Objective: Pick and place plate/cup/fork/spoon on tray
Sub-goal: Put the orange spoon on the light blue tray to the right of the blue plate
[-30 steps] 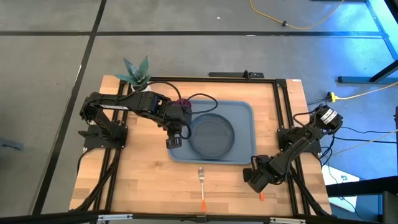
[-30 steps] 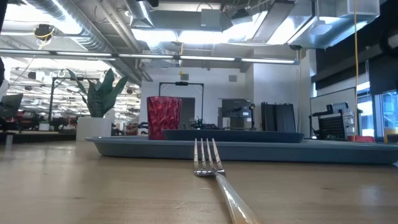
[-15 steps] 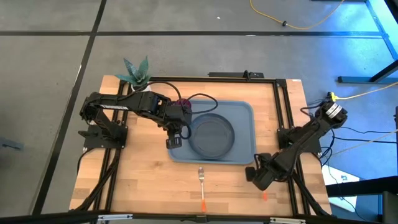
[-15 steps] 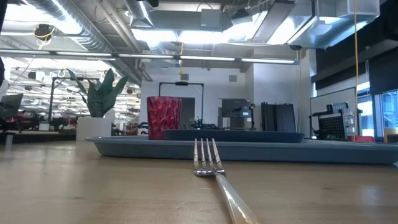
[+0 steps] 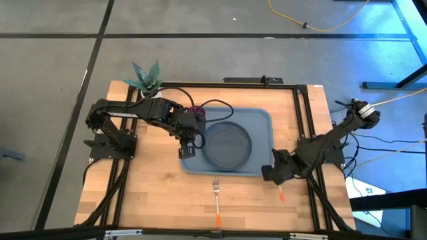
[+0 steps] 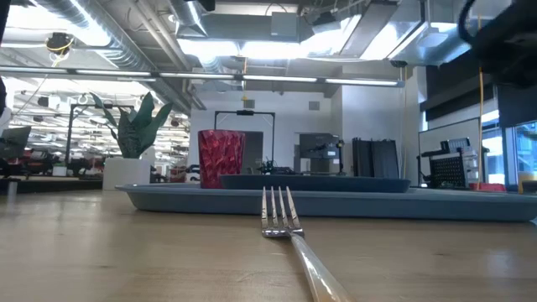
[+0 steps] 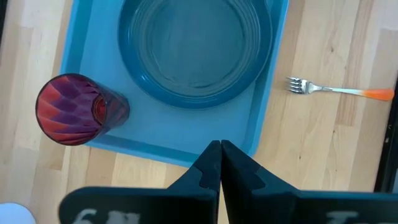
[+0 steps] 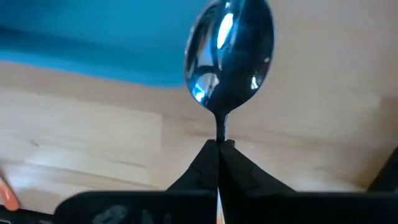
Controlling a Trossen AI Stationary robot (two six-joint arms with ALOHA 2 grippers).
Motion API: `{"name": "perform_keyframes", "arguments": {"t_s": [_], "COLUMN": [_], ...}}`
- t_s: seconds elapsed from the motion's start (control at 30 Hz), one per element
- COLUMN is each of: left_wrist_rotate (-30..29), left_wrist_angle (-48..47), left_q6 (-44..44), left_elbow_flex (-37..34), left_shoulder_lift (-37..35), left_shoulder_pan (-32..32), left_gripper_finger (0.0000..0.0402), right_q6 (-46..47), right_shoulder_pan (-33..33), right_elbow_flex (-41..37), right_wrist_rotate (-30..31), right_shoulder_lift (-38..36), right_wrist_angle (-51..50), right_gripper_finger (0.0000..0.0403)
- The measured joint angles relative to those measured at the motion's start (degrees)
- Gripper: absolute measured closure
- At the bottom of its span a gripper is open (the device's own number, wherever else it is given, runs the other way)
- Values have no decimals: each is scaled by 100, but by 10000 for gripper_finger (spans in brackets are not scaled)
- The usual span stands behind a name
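Note:
The slate-blue plate (image 5: 228, 145) lies on the light-blue tray (image 5: 261, 120). The maroon cup (image 7: 71, 109) stands upright on the tray's far left corner. The fork (image 5: 216, 200) lies flat on the table in front of the tray, tines toward it; it also shows in the low view (image 6: 277, 210). My right gripper (image 5: 267, 175) is shut on the spoon (image 8: 231, 46) by the tray's near right corner. My left gripper (image 5: 187, 152) is shut and empty above the tray's near left corner. My right gripper pinches the spoon's thin neck (image 8: 219, 138), just behind the bowl, between its two fingers. The spoon runs on along the fingers, its bowl (image 8: 231, 46) past the fingertips toward the tray. Its orange handle end (image 5: 281, 195) sticks out behind the gripper.
A white pot with a green plant (image 5: 148, 79) stands at the table's far left corner. A dark frame (image 5: 303, 120) runs along the table's edges. Bare wood lies in front of the tray on both sides of the fork.
My right gripper has gone from the table's near right part toward the far edge and the tray's near right corner, carrying the spoon with it. Its arm now shows at the low view's upper right. My left arm has kept still.

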Motion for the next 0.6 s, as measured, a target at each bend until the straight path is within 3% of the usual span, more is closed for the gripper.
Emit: {"name": "perform_keyframes", "arguments": {"t_s": [0.6], "left_wrist_rotate": [-2], "left_wrist_angle": [-1], "left_q6": [136], "left_elbow_flex": [0], "left_shoulder_lift": [0], "left_shoulder_pan": [0], "left_gripper_finger": [401], "right_q6": [-3025], "right_shoulder_pan": [-2950], "right_elbow_flex": [2], "right_wrist_rotate": [364], "right_shoulder_lift": [42], "right_wrist_angle": [65], "right_gripper_finger": [403]}}
